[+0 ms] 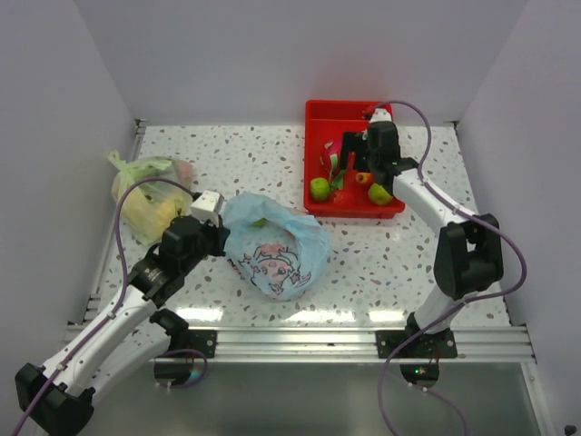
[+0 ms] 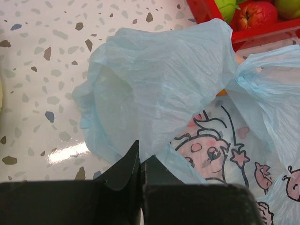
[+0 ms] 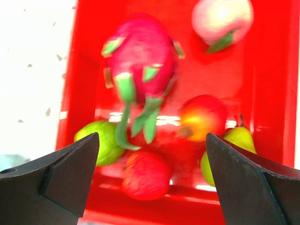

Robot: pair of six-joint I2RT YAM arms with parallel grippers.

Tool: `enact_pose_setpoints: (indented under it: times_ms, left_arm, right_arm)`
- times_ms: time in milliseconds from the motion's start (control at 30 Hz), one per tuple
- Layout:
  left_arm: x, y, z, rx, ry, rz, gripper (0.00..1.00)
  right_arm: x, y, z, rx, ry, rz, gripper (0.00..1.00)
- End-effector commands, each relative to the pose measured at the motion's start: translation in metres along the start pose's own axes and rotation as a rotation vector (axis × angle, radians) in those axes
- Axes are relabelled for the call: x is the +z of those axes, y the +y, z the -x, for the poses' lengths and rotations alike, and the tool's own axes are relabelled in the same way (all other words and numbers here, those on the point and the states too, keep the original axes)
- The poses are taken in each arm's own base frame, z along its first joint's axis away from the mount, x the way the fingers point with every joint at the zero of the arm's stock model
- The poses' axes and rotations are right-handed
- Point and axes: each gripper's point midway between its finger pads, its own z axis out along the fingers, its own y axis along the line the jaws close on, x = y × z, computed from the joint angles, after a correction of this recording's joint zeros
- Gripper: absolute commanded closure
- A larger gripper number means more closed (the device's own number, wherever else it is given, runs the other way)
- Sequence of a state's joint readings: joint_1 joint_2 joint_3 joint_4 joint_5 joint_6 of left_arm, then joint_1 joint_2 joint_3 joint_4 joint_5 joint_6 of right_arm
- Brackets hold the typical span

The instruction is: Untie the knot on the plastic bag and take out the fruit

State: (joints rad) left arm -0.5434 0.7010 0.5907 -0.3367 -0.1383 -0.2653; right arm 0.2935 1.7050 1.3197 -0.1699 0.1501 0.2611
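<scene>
The light blue plastic bag [image 1: 277,250] with the cartoon girl's face lies at the table's middle, its top loose and rumpled [image 2: 164,89]. I cannot make out a tied knot; the plastic only bunches to a pinch at the right in the left wrist view. My left gripper [image 1: 221,242] is shut on the bag's near-left rim [image 2: 140,158]. A green fruit [image 1: 260,221] peeks out at the bag's top. My right gripper [image 1: 361,166] hangs open [image 3: 152,140] over the red tray [image 1: 313,118], empty. Below it lie a dragon fruit [image 3: 138,56], a peach [image 3: 221,18], a red fruit [image 3: 147,173] and green ones [image 3: 103,147].
A yellow-green bag [image 1: 150,195] holding yellow fruit sits at the back left, close behind my left arm. White walls close in the left, right and back. A metal rail [image 1: 300,341] runs along the near edge.
</scene>
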Motion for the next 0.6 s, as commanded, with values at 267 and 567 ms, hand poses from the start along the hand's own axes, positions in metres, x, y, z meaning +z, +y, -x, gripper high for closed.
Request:
enact_pose_setpoints:
  times_ms: [267,567]
  left_arm:
    - [0.001,-0.001,0.014,0.015,-0.058,-0.013,1.00]
    - [0.000,-0.001,0.015,0.013,-0.060,-0.008,1.00]
  right_arm:
    - [-0.109,0.145,-0.015,-0.281,-0.014,0.469,0.02]
    - [-0.134,0.203,-0.096,-0.464,0.141,0.608,0.01]
